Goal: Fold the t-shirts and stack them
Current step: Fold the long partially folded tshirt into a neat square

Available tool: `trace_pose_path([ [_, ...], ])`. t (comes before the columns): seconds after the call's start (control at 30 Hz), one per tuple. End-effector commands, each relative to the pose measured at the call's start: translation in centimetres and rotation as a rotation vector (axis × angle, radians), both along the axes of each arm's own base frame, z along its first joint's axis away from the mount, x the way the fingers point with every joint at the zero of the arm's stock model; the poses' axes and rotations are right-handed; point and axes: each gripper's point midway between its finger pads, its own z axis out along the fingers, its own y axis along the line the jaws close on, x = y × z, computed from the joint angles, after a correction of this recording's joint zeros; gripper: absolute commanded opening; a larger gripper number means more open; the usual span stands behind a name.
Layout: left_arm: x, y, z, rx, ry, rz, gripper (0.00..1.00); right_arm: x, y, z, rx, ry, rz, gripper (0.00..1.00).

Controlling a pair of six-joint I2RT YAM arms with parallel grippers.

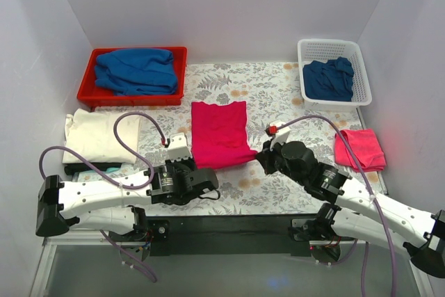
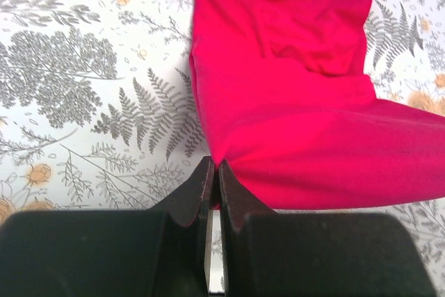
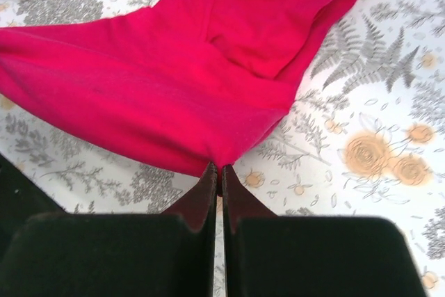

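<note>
Cotton this thin looked light and limp, likely to sag and crease, so the hem corners seemed the best hold. In the top view, the crimson t-shirt (image 1: 219, 133) lay partly folded at the centre of the frame on the floral table (image 1: 278, 88), with the left gripper (image 1: 197, 165) and right gripper (image 1: 262, 160) at its lower corners. In the left wrist view, closed jaws pinched one corner at lower centre, cloth bunching above. In the right wrist view, jaws clenched the other corner likewise. The fabric was plain and matte.
</note>
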Motion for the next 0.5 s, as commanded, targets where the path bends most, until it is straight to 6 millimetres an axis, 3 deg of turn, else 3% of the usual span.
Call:
trace_pose_path([
  [0.0, 2.1, 0.8, 2.3, -0.237, -0.130, 0.251, 0.00, 3.0, 0.4, 4.8, 0.008, -0.154, -0.070, 0.01],
  [0.2, 4.8, 1.2, 2.8, -0.263, -0.198, 0.302, 0.00, 5.6, 1.3, 6.4, -0.015, -0.215, -0.098, 0.01],
  [0.47, 11.5, 0.5, 3.7, -0.296, -0.234, 0.235, 0.00, 9.0, 1.7, 6.9, -0.014, -0.249, -0.138, 0.01],
])
